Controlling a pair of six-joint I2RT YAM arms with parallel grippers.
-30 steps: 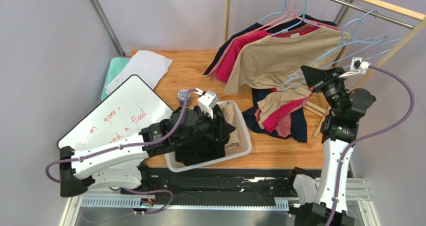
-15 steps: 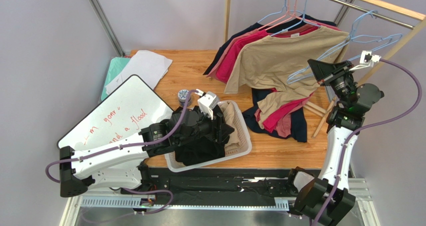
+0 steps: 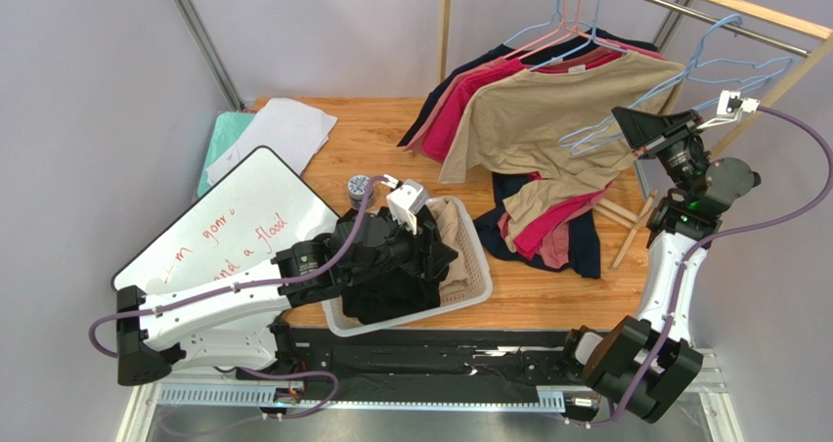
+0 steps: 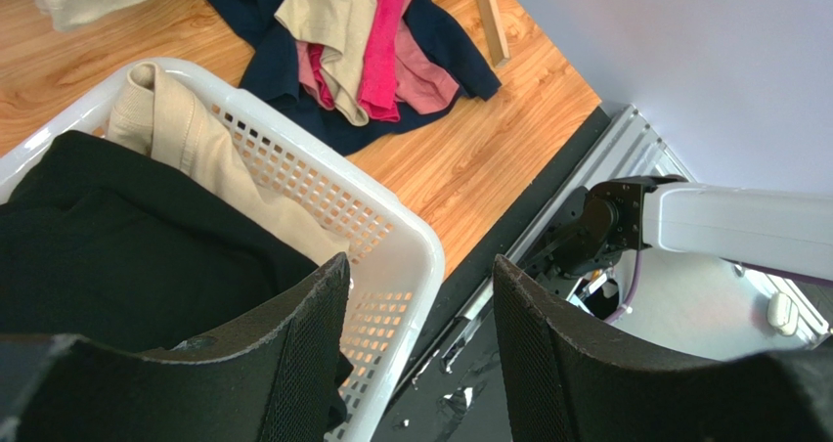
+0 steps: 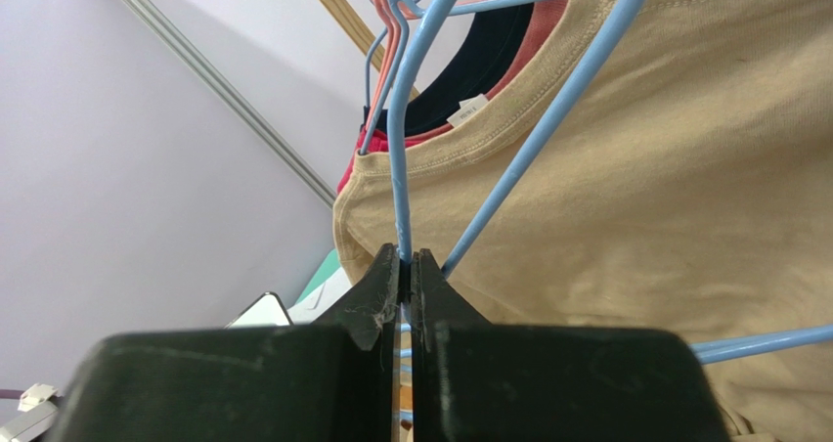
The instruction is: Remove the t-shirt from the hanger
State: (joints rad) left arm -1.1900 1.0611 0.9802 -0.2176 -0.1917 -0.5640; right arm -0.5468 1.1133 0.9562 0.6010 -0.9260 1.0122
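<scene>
My right gripper (image 3: 626,129) is shut on the wire of an empty blue hanger (image 3: 684,78) and holds it up beside the clothes rail (image 3: 723,4). In the right wrist view the fingers meet (image 5: 406,256) on that blue wire (image 5: 399,149), with a tan t-shirt (image 5: 684,168) on its hanger behind. The tan t-shirt (image 3: 548,110) hangs at the front of several hung shirts. My left gripper (image 3: 438,251) is open and empty (image 4: 420,266) over the white basket (image 3: 480,266), which holds a black t-shirt (image 3: 391,290) and a tan one (image 4: 186,139).
A pile of tan, pink and navy shirts (image 3: 552,227) lies on the wooden table below the rack. A whiteboard (image 3: 235,217), white papers (image 3: 284,129) and a tape roll (image 3: 359,186) are on the left. Wooden rack legs (image 3: 626,217) stand at the right.
My right gripper has risen and swung right and back with the blue hanger, closer to the rail. The left arm and the basket have not moved.
</scene>
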